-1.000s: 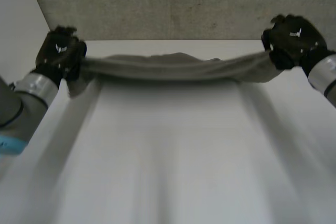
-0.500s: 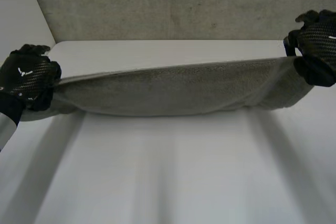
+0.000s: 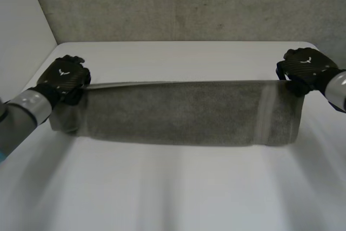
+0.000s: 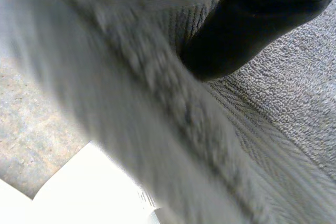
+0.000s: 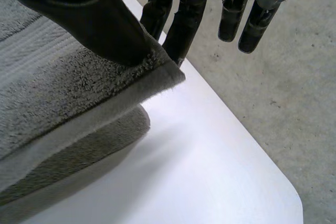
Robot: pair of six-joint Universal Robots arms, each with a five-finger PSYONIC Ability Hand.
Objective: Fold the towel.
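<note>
Gripping towel (image 3: 178,113): left hand (image 3: 65,77), right hand (image 3: 303,69)

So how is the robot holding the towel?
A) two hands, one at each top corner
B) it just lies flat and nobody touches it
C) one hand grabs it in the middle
A: the left hand pinches one top corner of the towel and the right hand pinches the other, so it hangs stretched between them over the table.
</note>
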